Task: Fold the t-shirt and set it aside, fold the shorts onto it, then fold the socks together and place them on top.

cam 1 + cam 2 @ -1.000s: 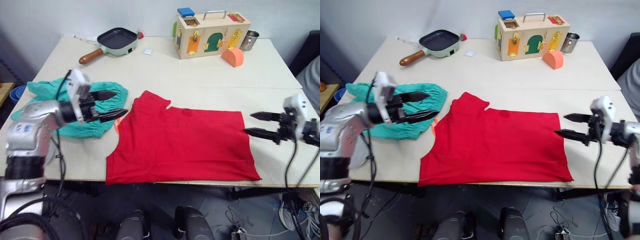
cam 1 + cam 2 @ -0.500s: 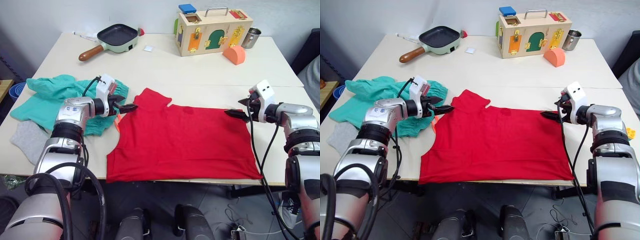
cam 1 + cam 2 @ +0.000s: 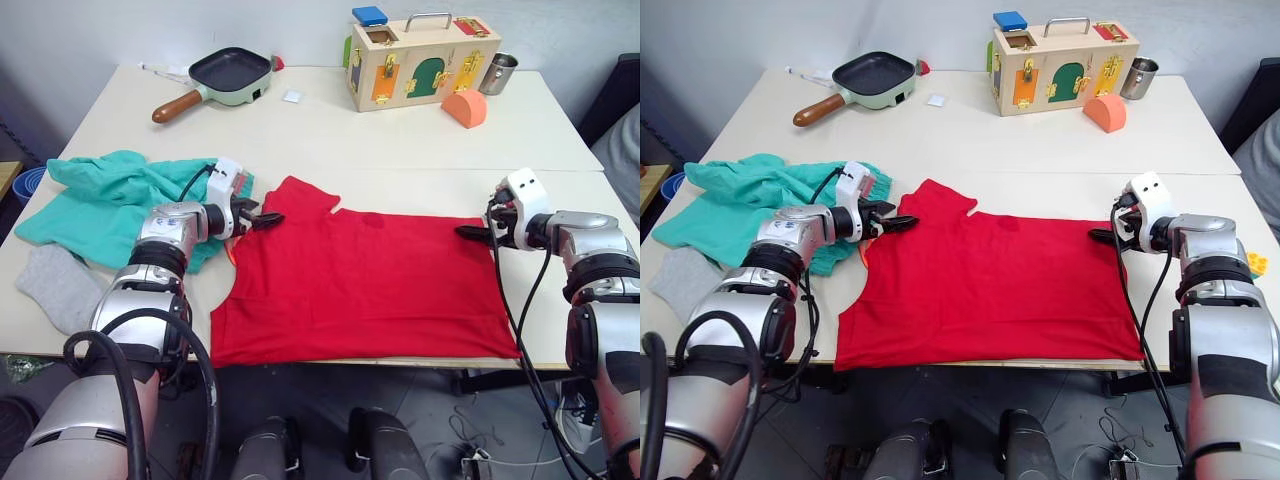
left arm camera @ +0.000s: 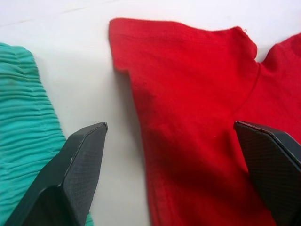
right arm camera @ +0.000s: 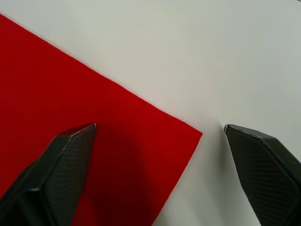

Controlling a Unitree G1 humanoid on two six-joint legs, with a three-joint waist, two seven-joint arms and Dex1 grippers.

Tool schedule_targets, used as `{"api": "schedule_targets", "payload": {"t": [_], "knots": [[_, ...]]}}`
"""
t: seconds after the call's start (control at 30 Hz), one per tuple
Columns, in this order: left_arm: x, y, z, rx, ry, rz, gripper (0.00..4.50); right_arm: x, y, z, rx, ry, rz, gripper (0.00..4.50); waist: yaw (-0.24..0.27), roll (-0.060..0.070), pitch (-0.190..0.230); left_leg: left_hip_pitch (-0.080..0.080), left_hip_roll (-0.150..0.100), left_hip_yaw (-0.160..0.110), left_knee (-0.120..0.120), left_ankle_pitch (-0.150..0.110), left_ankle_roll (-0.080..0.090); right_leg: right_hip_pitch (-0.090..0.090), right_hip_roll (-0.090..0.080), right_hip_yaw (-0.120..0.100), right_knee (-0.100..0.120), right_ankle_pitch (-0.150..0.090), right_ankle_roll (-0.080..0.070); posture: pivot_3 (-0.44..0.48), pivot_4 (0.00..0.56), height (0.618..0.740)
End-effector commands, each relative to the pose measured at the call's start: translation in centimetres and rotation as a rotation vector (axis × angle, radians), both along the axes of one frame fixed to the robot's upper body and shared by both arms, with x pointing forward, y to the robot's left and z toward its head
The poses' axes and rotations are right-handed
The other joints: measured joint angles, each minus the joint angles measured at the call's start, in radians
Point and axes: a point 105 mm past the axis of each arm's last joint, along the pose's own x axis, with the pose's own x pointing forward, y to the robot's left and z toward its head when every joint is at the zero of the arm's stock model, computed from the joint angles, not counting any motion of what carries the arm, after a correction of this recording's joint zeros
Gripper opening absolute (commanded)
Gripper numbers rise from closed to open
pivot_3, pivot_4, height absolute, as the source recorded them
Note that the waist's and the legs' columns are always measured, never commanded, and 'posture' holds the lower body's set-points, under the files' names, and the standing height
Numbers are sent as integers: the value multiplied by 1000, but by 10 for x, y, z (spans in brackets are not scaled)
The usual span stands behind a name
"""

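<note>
Barely underway, both pincers, left pincer and right pincer, gape open at the flat t-shirt's far corners, shorts and socks untouched.

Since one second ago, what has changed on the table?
Both grippers came in to the t-shirt: the left gripper to its sleeve edge, the right gripper to its far corner. Both are open, gripping nothing yet. The t-shirt, the shorts and a sock have not moved.
</note>
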Motion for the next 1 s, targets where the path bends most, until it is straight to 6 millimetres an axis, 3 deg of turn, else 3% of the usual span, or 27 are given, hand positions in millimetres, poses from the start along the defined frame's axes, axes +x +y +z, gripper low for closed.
{"api": "schedule_targets", "payload": {"t": [0.03, 0.3, 0.33, 0.5, 0.73, 1.0], "knots": [[3, -4, 5, -20, 6, 14, 4112, 2, 0, 9, 36, -34, -10, 2871, 1, 0, 0, 0, 0, 0, 0, 0, 0, 0, 0, 0, 0, 0, 0, 0, 150, 740], [4, 10, -1, 34, 15, 68, 1776, 1, 3, 7, 50, -37, 20, 194, 0, 0, 0, 0, 0, 0, 0, 0, 0, 0, 0, 0, 1, 0, 0, 0, 150, 740], [3, 11, -2, 32, 17, 65, 1477, 1, 4, 8, 57, -44, 23, 0, 0, 0, 0, 0, 0, 0, 0, 0, 0, 0, 0, 0, 1, 0, 0, 0, 150, 740], [4, 9, 9, -42, -14, 52, 13, 1, 6, 14, 76, -79, 47, 0, -1, 0, 0, 0, 0, 0, 0, 0, 0, 0, 0, 0, 1, 0, 0, 0, 150, 740], [6, 7, 34, -129, -84, 40, 13, -3, 1, 31, 105, -114, 88, 0, -1, 0, 0, 0, 0, 0, 1, 0, 0, 0, 0, -1, 1, 0, 0, 0, 150, 740], [0, 10, 32, -38, -98, -37, 13, -12, -11, 38, 117, -138, 105, 0, -1, 0, 0, 0, 0, 0, 1, 0, 0, 0, 0, -2, 1, 0, 0, 0, 150, 740]]}}
